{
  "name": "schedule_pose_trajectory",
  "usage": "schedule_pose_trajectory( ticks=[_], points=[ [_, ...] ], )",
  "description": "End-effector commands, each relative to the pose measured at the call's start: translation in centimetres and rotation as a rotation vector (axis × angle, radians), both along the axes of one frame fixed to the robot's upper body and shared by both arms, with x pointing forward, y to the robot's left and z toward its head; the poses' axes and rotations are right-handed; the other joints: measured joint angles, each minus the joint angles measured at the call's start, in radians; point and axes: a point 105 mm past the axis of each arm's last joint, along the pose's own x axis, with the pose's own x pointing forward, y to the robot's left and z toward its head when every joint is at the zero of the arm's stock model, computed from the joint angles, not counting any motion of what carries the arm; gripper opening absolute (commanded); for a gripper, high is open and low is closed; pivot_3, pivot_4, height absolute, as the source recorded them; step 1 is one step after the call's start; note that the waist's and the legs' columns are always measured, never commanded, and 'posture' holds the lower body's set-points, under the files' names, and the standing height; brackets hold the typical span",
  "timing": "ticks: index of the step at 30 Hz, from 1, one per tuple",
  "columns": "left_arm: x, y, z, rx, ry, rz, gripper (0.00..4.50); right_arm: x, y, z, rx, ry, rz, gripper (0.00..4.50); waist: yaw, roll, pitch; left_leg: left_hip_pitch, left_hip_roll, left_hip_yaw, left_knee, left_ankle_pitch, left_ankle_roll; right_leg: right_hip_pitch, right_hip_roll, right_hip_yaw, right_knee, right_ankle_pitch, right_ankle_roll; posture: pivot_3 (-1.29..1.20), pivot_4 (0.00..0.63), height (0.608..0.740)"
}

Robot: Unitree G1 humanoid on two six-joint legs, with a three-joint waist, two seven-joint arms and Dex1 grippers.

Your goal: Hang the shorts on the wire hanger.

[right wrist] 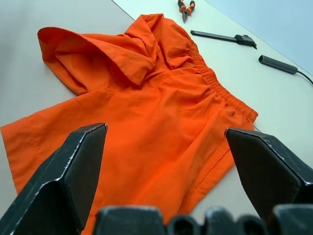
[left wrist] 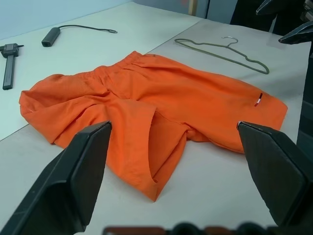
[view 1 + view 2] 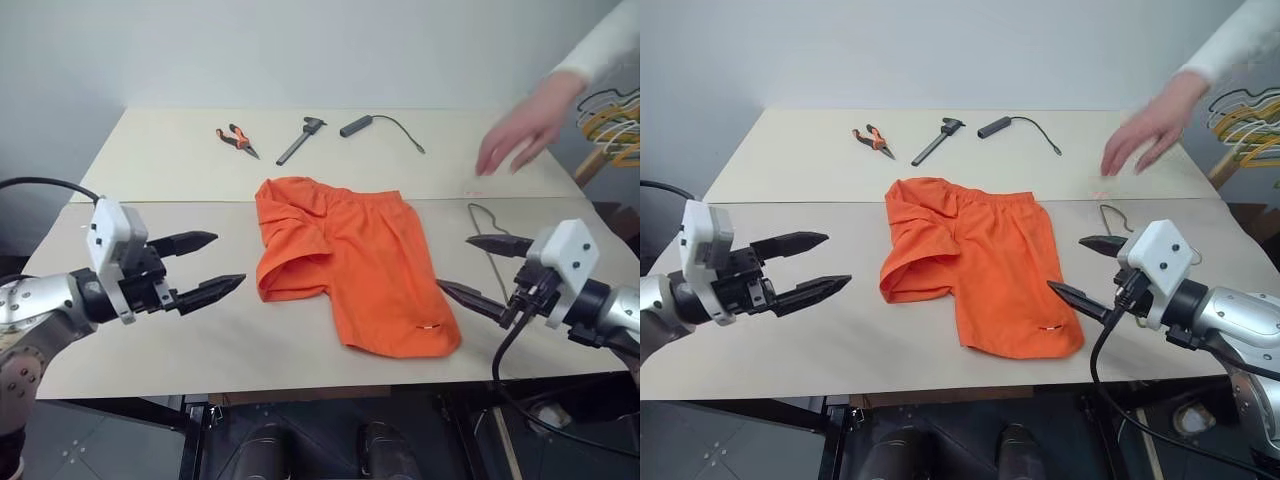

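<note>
The bright orange shorts [image 3: 350, 265] lie flat in the middle of the near table, with the waistband at the far side and one leg folded over on the left. A small white tag sits near the right leg hem. The wire hanger [image 2: 220, 51] lies on the table just right of the shorts, partly behind my right gripper. My left gripper [image 3: 228, 260] hovers open left of the shorts, pointing at them. To the right of the shorts my right gripper [image 3: 453, 262] hovers open, also pointing at them. Neither one touches the fabric.
On the far table lie orange-handled pliers [image 3: 236, 138], a black tool [image 3: 300, 140] and a black handle with a cable [image 3: 358, 125]. A person's hand [image 3: 525, 135] reaches over the back right. Coloured hangers [image 3: 612, 115] hang on a rack at the far right.
</note>
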Motion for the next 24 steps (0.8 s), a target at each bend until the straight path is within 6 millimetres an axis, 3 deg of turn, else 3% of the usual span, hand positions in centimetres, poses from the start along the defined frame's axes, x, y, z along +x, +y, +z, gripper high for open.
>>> schedule_pose_trajectory(
  ticks=[1, 13, 19, 24],
  points=[
    [-0.3, 0.0, 0.7, 0.024, -0.065, -0.002, 4.47, -0.1, 0.3, 1.1, -0.032, -0.057, 0.020, 4.50, 0.000, 0.000, 0.000, 0.000, 0.000, 0.000, 0.000, 0.000, 0.000, 0.000, 0.000, 0.000, 0.000, 0.000, 0.000, 0.00, 0.094, 0.740],
    [-0.9, -0.1, 0.7, 0.024, -0.061, -0.008, 4.47, 0.4, 0.5, 0.7, -0.060, -0.051, 0.053, 4.50, 0.005, 0.000, 0.000, 0.000, 0.000, 0.000, 0.000, 0.000, 0.000, 0.000, 0.000, 0.000, 0.000, 0.000, 0.000, 0.01, 0.092, 0.740],
    [-0.9, -0.3, 0.9, 0.014, -0.065, -0.029, 4.47, 0.7, 0.3, 0.1, -0.195, -0.056, 0.088, 4.50, 0.004, 0.000, -0.001, 0.000, 0.000, 0.000, 0.001, 0.002, -0.003, 0.000, 0.000, 0.000, 0.001, 0.000, 0.000, -0.02, 0.096, 0.740],
    [-0.8, -0.7, 0.5, 0.012, -0.060, -0.054, 4.47, 0.2, 0.2, -3.4, -0.414, 0.036, 0.177, 4.50, 0.000, -0.001, -0.003, 0.000, 0.000, 0.000, 0.001, 0.002, -0.004, 0.000, 0.000, 0.000, 0.000, 0.000, 0.000, -0.04, 0.090, 0.740]
  ],
)
